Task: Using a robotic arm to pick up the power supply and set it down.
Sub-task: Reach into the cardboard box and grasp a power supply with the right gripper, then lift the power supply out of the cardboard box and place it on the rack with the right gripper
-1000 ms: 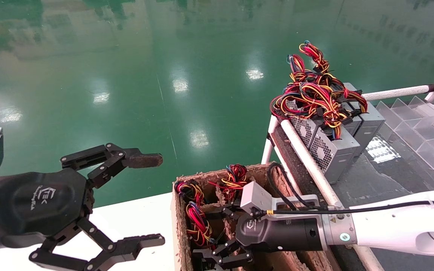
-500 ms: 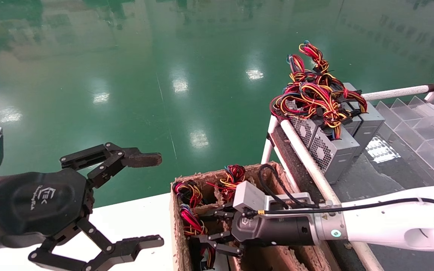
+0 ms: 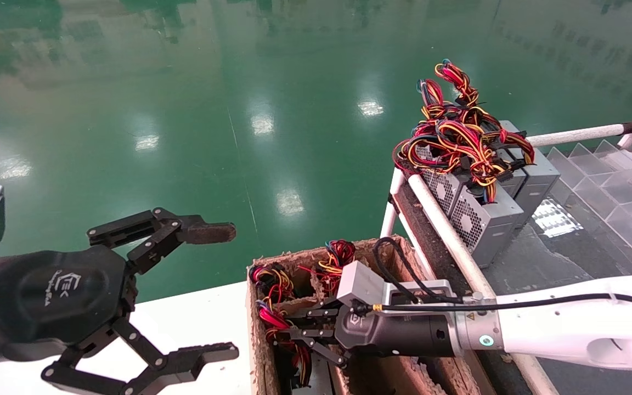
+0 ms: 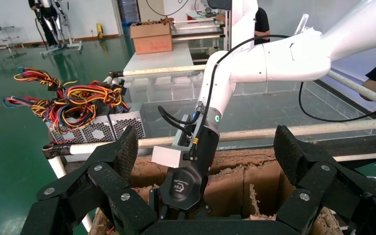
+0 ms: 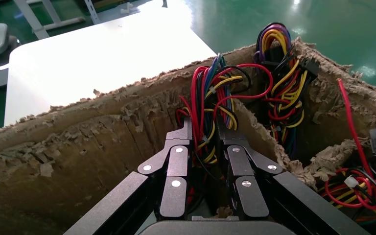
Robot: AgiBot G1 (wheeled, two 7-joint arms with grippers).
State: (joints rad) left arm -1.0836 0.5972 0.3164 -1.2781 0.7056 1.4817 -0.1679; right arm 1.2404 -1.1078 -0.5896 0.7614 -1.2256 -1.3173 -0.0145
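Observation:
My right gripper [image 3: 289, 330] reaches down into a cell of the torn cardboard box [image 3: 254, 334]. Its black fingers [image 5: 176, 161] stand nearly parallel, shut on the red, yellow and black wire bunch [image 5: 209, 95] of a power supply [image 3: 270, 319]. Part of that supply's metal body shows below the wires. The left wrist view shows the same gripper [image 4: 180, 185] low in the box. My left gripper [image 3: 235, 291] hangs open and holds nothing, out to the left over the white table [image 3: 201, 321].
Other wire bunches [image 3: 339, 257] fill neighbouring cells of the box. Several silver power supplies [image 3: 480, 216] with tangled wires stand in a row on the rack at right, behind a white pipe rail [image 3: 447, 233]. Clear plastic dividers [image 3: 612, 186] lie beyond them.
My right gripper has shifted left inside the box, and its fingers have come together around the wire bunch. The left arm has not moved.

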